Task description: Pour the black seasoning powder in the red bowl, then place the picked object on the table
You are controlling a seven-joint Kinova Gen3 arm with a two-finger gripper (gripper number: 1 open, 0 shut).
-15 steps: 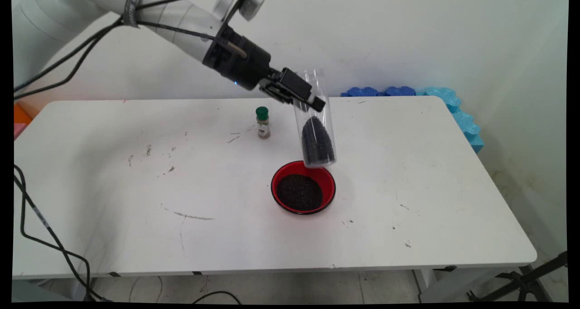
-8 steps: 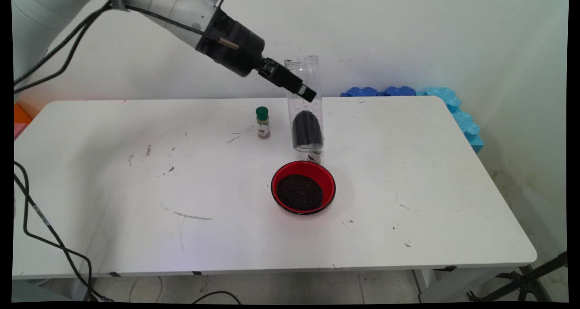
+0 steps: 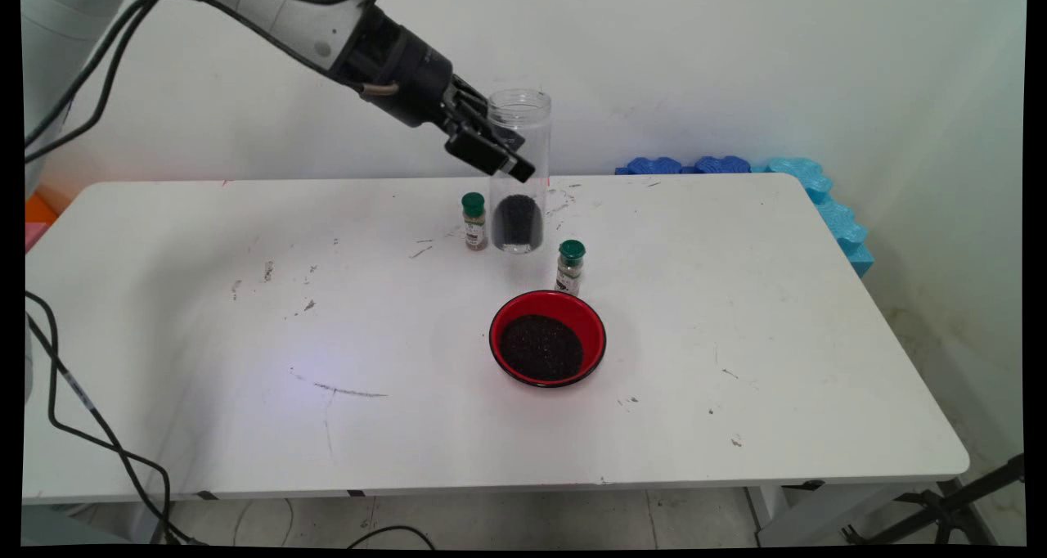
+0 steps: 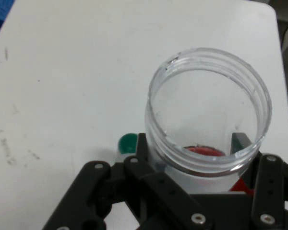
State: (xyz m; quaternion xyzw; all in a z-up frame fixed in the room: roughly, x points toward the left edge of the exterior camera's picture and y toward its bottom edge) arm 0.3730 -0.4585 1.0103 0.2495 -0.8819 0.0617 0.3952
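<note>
My gripper is shut on a tall clear plastic jar that stands upright just above the table, mouth up, with dark seeds in its bottom part. In the hand view the jar's open rim fills the frame between the gripper's black links. A red bowl of dark seeds sits on the table in front of the jar. Two small green-capped spice bottles flank the jar: one to its left, one to its front right, just behind the bowl.
Blue foam pieces line the table's far right corner. Black cables hang off the left side. The white table bears scattered scuff marks.
The jar has gone from tilted over the bowl to upright and has moved back and left, away from the bowl. The second spice bottle behind the bowl now shows.
</note>
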